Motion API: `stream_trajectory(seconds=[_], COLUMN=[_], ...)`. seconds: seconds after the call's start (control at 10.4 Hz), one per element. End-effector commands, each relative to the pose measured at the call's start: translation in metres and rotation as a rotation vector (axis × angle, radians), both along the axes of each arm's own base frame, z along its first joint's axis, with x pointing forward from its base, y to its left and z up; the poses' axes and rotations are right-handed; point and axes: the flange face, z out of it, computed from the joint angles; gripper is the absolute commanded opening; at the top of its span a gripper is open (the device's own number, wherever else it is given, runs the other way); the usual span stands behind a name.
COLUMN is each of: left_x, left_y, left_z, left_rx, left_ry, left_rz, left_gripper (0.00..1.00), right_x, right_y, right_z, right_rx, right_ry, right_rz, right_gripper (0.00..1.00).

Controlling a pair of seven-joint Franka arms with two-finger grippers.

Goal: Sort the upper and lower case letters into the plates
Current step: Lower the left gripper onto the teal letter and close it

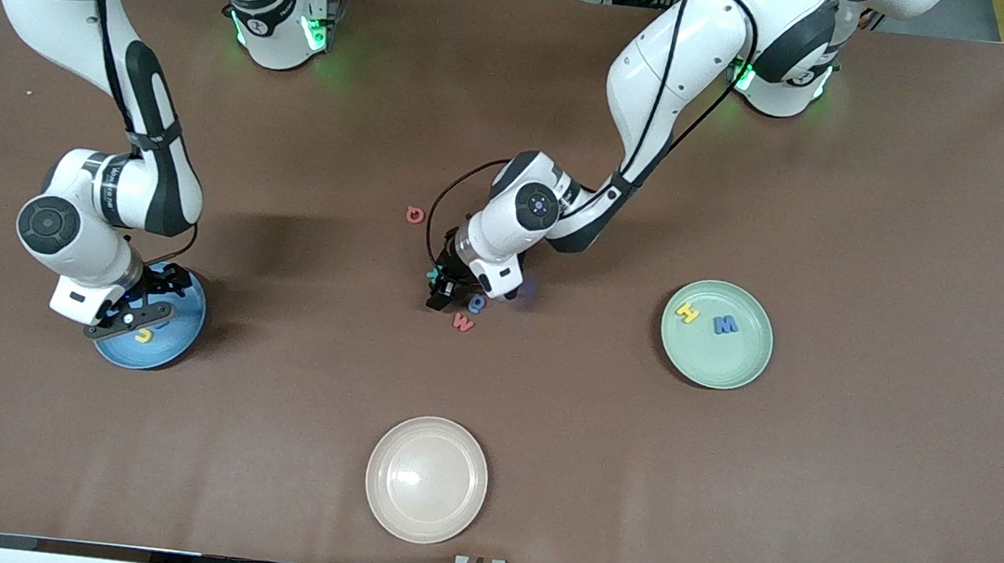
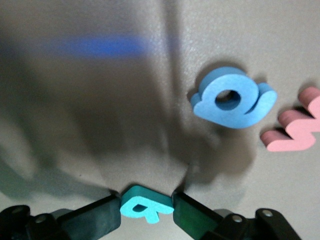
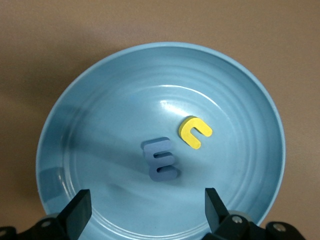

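Lowest in the front frame, outside the sorting: cream plate. Mid-frame, left pincer low at the tabletop, half open around teal letter, blue letter and pink letter close by; lift straight up to spare those neighbours, then choose green plate or blue plate by case. Right pincer spread wide, empty, waiting over the blue plate above yellow letter.
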Motion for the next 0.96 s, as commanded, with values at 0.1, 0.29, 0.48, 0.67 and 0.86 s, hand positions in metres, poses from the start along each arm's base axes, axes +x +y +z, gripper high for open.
stream_trajectory(seconds=[0.1,0.29,0.48,0.67,0.86], left_x=[0.004,0.008,0.018,0.029,0.034], left_y=[0.017,0.020,0.029,0.037,0.042], left_z=[-0.010,-0.008,0.000,0.014,0.020], left_rx=[0.044,0.051,0.065,0.076,0.078], left_ry=[0.055,0.073,0.100,0.131,0.148], left_rz=[-0.038,-0.048,-0.058,-0.073,-0.098], left_gripper=[0.50,0.50,0.50,0.50,0.50], right_x=[0.002,0.002,0.002,0.002,0.002], right_y=[0.000,0.000,-0.001,0.000,0.000], right_z=[0.000,-0.001,-0.001,-0.002,-0.002], right_rx=[-0.006,-0.006,-0.007,-0.006,-0.006], right_ry=[-0.003,-0.004,-0.003,-0.003,-0.003], right_rz=[0.018,0.018,0.017,0.018,0.018], right_gripper=[1.00,1.00,1.00,1.00,1.00])
